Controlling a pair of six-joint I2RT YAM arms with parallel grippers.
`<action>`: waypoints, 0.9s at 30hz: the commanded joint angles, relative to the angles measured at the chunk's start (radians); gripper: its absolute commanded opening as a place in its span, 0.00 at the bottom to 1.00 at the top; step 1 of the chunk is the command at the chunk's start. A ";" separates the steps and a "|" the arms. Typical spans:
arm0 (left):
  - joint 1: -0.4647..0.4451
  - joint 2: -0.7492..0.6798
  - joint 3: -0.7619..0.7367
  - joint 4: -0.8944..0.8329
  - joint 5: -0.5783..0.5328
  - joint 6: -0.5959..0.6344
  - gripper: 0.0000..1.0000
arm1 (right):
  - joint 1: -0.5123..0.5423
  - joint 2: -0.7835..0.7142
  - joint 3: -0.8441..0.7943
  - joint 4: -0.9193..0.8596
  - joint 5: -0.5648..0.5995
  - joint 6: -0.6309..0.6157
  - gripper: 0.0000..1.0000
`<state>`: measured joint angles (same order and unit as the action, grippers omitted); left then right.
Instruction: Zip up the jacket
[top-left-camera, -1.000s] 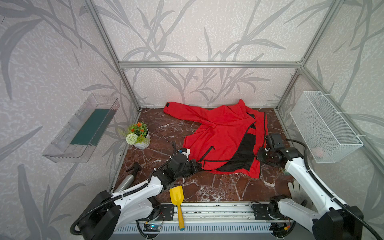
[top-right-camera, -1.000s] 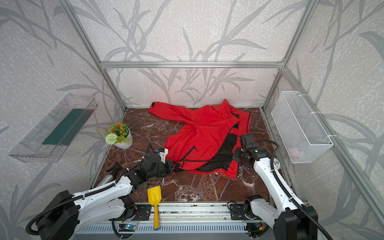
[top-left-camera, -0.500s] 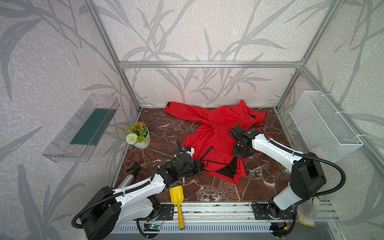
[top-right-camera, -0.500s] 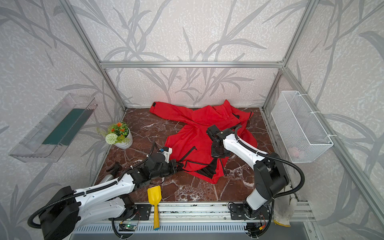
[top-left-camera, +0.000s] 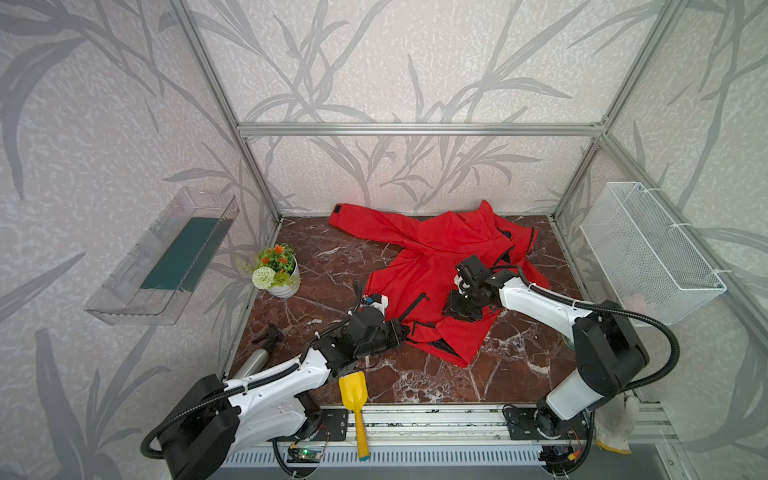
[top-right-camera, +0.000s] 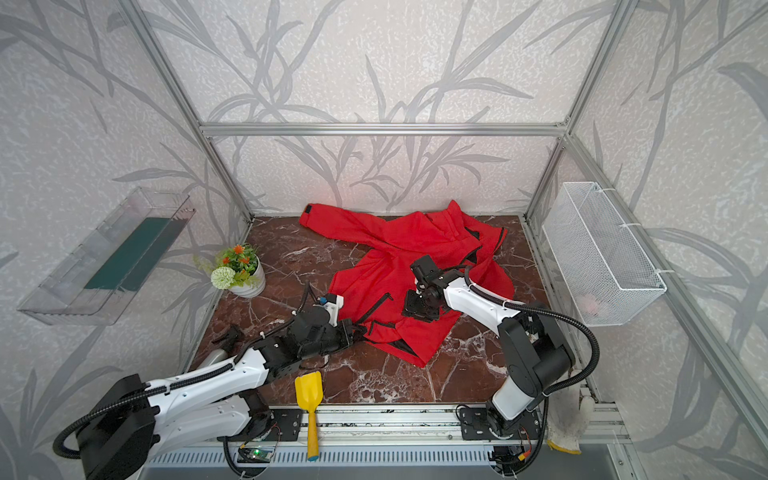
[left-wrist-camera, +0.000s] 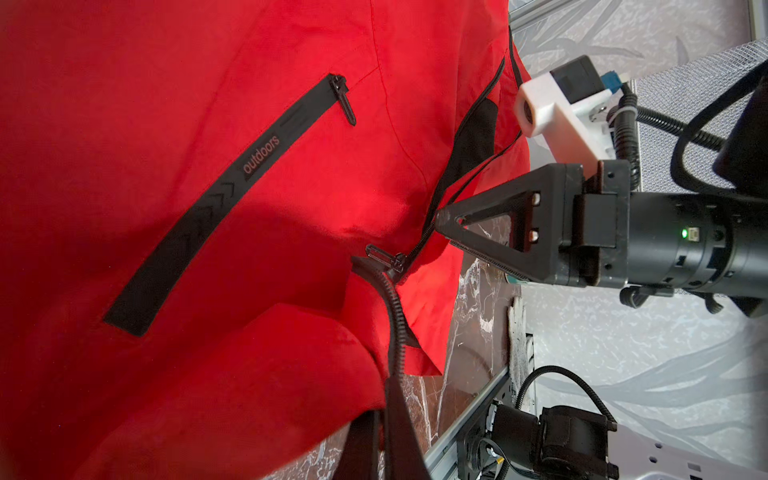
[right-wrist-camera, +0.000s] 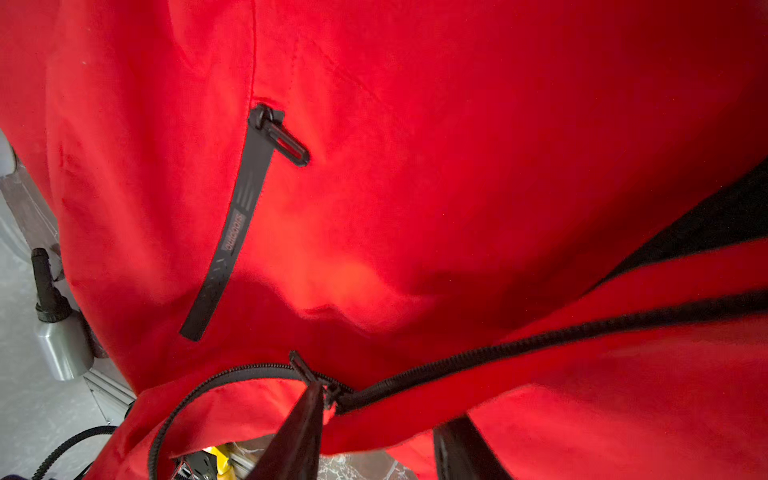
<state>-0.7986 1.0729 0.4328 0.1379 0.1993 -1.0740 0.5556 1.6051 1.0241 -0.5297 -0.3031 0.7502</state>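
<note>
The red jacket (top-left-camera: 432, 257) (top-right-camera: 395, 257) lies crumpled on the marble floor, with its right front panel folded over toward the middle. My left gripper (top-left-camera: 401, 332) (left-wrist-camera: 388, 419) is shut on the jacket's bottom hem at the end of the black front zipper (left-wrist-camera: 392, 324). The zipper slider (left-wrist-camera: 395, 264) (right-wrist-camera: 328, 386) sits low on the zipper, a short way from that grip. My right gripper (top-left-camera: 457, 307) (right-wrist-camera: 378, 440) hovers over the front panel with its jaws apart. One of its fingers (right-wrist-camera: 299, 432) is right beside the slider. A pocket zipper (left-wrist-camera: 232, 191) shows above.
A flower pot (top-left-camera: 276, 274) stands at the left floor edge. A silver bottle (top-left-camera: 257, 357) lies near the left arm. A yellow scoop (top-left-camera: 353, 399) rests on the front rail. A wire basket (top-left-camera: 648, 249) hangs on the right wall and a clear tray (top-left-camera: 166, 257) on the left wall.
My right arm swept from the jacket's right edge toward the middle, folding the front panel over, and its jaws have parted. The left gripper stayed shut on the hem.
</note>
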 joint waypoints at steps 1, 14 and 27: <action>-0.006 -0.004 -0.005 0.008 -0.023 0.006 0.00 | 0.023 -0.090 -0.041 0.027 0.024 0.056 0.46; -0.004 0.022 -0.006 0.033 -0.010 0.011 0.00 | 0.260 -0.391 -0.266 0.145 0.316 0.610 0.77; -0.004 -0.033 -0.040 0.044 -0.013 0.003 0.00 | 0.418 -0.249 -0.300 0.383 0.449 0.905 0.88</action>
<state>-0.7994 1.0653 0.4118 0.1612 0.2028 -1.0740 0.9573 1.3426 0.7132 -0.2043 0.0742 1.5734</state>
